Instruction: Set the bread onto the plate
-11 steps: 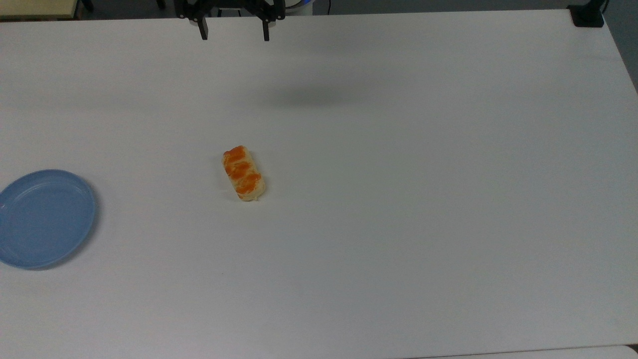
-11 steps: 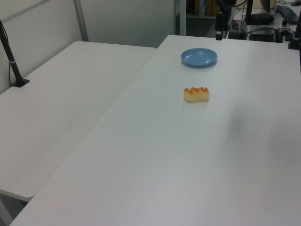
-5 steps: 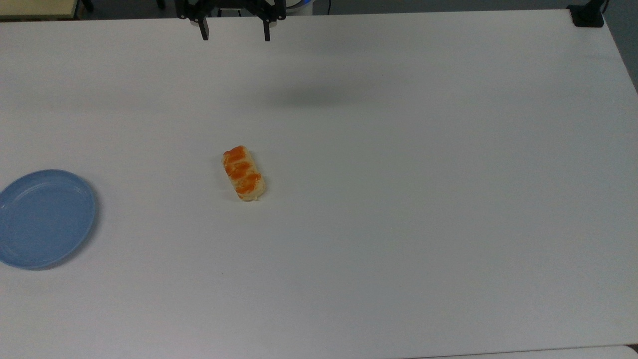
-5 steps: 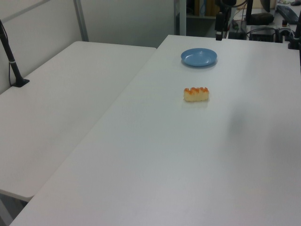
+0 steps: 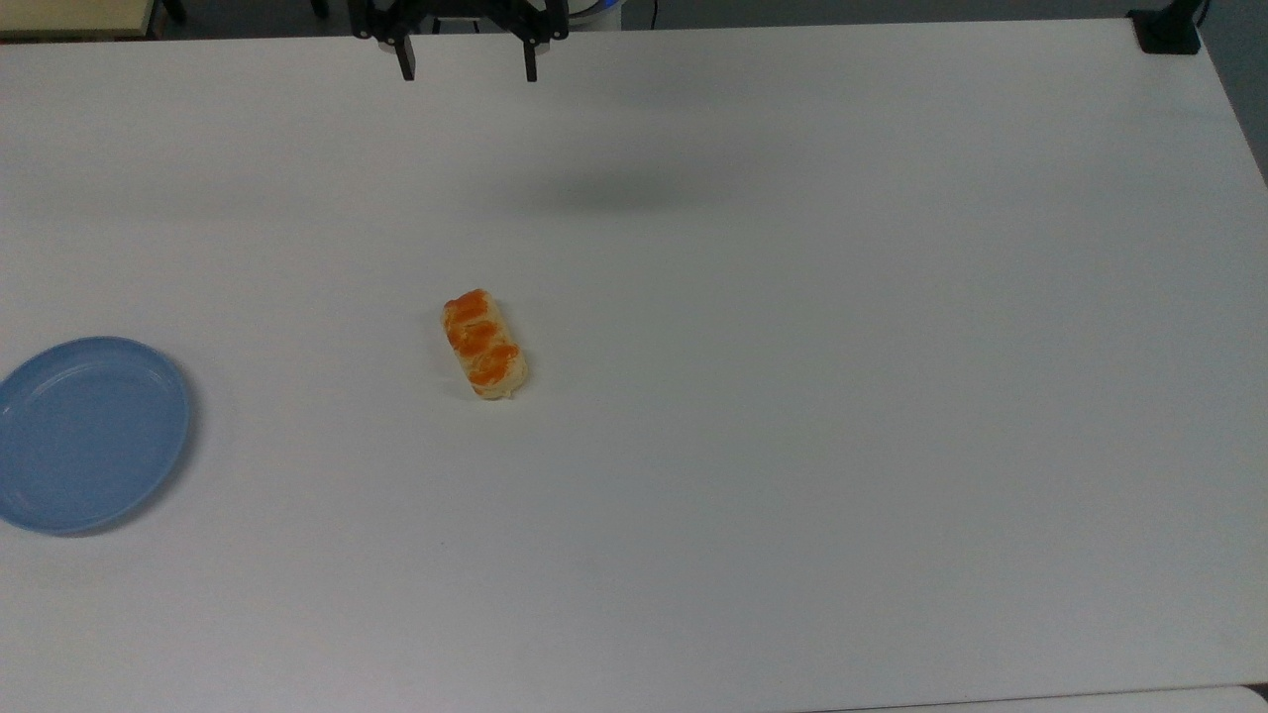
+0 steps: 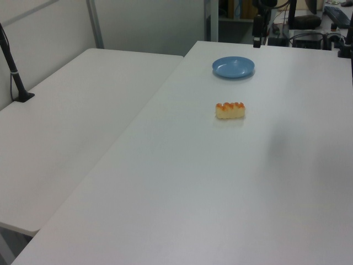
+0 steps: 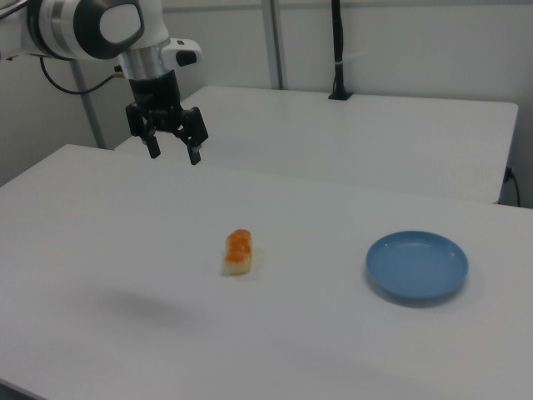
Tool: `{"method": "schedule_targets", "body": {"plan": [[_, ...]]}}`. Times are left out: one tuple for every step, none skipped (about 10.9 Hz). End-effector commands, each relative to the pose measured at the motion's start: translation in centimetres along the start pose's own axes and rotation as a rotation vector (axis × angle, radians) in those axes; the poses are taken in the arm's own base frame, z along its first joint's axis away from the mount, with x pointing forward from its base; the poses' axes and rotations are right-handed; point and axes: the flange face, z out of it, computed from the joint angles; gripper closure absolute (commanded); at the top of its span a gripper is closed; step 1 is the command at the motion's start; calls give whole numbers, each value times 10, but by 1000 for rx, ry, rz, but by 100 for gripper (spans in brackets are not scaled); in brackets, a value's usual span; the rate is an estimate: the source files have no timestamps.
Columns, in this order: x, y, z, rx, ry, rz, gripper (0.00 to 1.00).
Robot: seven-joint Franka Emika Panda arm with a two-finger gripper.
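- The jaws stand apart with nothing between them, the two dark fingers pointing down; the gripper hangs high in the air over the far edge of the counter in the top view.
- In the right view the gripper sits under the white arm, up and to the right view's left of the bread, well apart from it.
- A soft grey shadow lies on the bare counter between the gripper and the bread in the top view.
- The bread lies flat on the counter near the middle, its three orange-brown bumps facing up and its long side slightly slanted in the top view; nothing touches it.
- In the left view the bread lies lengthwise across the picture, with the plate beyond it.
- The plate rests on the counter at the top view's left edge, well apart from the bread, and is light blue with nothing on it.
- In the right view the plate lies to the right view's right of the bread, with open counter between them.
- A second white table stands beside the counter on the left view's left, with a black post clamped at its far side.
- A black clamp sits at the counter's corner at the top view's upper right.
- Nothing lies between the bread and the plate.
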Motion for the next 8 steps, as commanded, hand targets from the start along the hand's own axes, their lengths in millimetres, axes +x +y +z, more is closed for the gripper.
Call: {"method": "schedule_targets", "body": {"plan": [[-4, 1, -2, 5, 14, -89, 0], [-4, 1, -3, 4, 15, -83, 0], [-4, 0, -3, 3, 15, -86, 0], [-6, 0, -4, 3, 15, -88, 0], [-8, 1, -2, 1, -11, -90, 0], [-11, 4, -1, -21, -32, -93, 0], [-13, 5, 0, -47, -49, -100, 0], [-13, 5, 2, -61, -56, -109, 0]]}}
